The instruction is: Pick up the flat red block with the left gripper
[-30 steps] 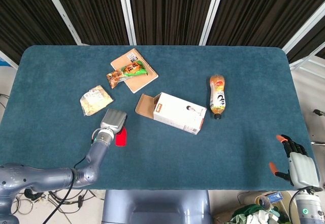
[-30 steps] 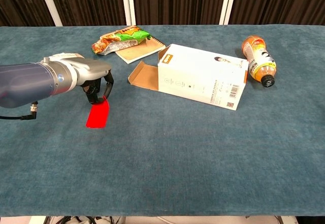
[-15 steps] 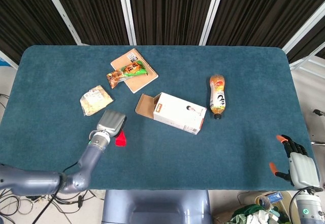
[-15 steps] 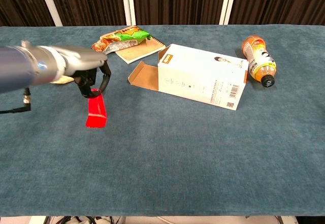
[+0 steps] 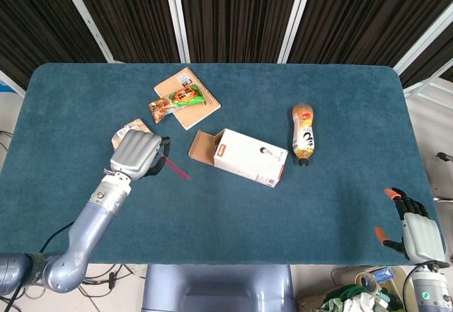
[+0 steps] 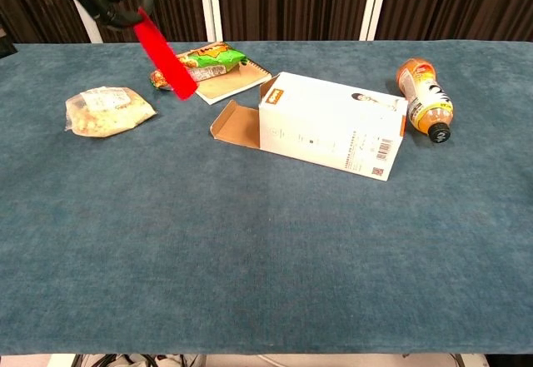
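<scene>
My left hand (image 5: 136, 153) holds the flat red block (image 6: 166, 52) by one end, well above the table. In the chest view the block hangs tilted, its free end pointing down and right, and only the dark fingers (image 6: 104, 1) show at the top left. Seen from the head camera the block (image 5: 175, 167) is a thin red sliver sticking out right of the hand. My right hand (image 5: 414, 232) hangs off the table's near right corner, fingers spread, holding nothing.
A clear snack bag (image 6: 107, 106) lies at the left. A notebook (image 5: 196, 109) with a colourful snack packet (image 6: 198, 61) on it lies farther back. A white carton (image 6: 331, 126) with an open flap lies mid-table, an orange bottle (image 6: 425, 98) to its right.
My left hand has lifted the red block off the table and raised it high. The snack bag, hidden by the arm in the chest view before, now shows. The right hand has not moved.
</scene>
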Controlling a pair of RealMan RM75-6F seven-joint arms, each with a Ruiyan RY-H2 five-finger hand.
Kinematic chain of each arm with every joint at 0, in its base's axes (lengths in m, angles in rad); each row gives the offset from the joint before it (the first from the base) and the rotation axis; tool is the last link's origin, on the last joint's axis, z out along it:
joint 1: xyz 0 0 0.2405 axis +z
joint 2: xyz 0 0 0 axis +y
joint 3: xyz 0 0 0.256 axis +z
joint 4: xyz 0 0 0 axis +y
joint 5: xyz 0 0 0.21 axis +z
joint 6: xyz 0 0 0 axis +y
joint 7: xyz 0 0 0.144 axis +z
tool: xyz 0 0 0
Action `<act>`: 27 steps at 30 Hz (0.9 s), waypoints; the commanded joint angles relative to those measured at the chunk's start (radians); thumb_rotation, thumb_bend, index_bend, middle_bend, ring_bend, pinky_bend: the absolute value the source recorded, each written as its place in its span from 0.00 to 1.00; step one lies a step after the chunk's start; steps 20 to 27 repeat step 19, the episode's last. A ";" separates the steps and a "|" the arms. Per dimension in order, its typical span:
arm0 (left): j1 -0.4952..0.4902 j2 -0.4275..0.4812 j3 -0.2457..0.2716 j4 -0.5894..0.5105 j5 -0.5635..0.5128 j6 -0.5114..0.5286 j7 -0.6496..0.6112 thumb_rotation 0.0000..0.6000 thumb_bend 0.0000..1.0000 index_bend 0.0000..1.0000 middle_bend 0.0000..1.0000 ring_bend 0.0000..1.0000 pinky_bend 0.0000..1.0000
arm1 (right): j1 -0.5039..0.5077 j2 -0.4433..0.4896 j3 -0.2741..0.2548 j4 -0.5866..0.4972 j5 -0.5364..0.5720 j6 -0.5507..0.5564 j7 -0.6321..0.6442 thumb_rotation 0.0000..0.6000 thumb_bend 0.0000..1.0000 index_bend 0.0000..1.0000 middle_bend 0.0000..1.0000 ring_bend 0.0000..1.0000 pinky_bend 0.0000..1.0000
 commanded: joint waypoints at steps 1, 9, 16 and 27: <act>-0.143 -0.017 -0.101 0.020 -0.229 -0.006 0.084 1.00 0.53 0.68 1.00 0.96 0.92 | 0.000 0.000 0.001 0.001 0.001 -0.001 0.002 1.00 0.24 0.17 0.10 0.15 0.12; -0.321 -0.104 -0.156 0.091 -0.444 0.040 0.226 1.00 0.53 0.70 1.00 0.96 0.92 | 0.003 0.001 0.000 0.005 -0.001 -0.005 0.004 1.00 0.24 0.17 0.10 0.15 0.12; -0.450 -0.149 -0.177 0.120 -0.656 0.119 0.371 1.00 0.53 0.69 1.00 0.96 0.92 | 0.004 0.002 0.001 0.005 0.001 -0.008 0.006 1.00 0.24 0.17 0.10 0.15 0.12; -0.459 -0.149 -0.174 0.109 -0.678 0.123 0.385 1.00 0.53 0.69 1.00 0.96 0.92 | 0.004 0.003 0.002 0.005 0.002 -0.008 0.007 1.00 0.24 0.17 0.10 0.15 0.12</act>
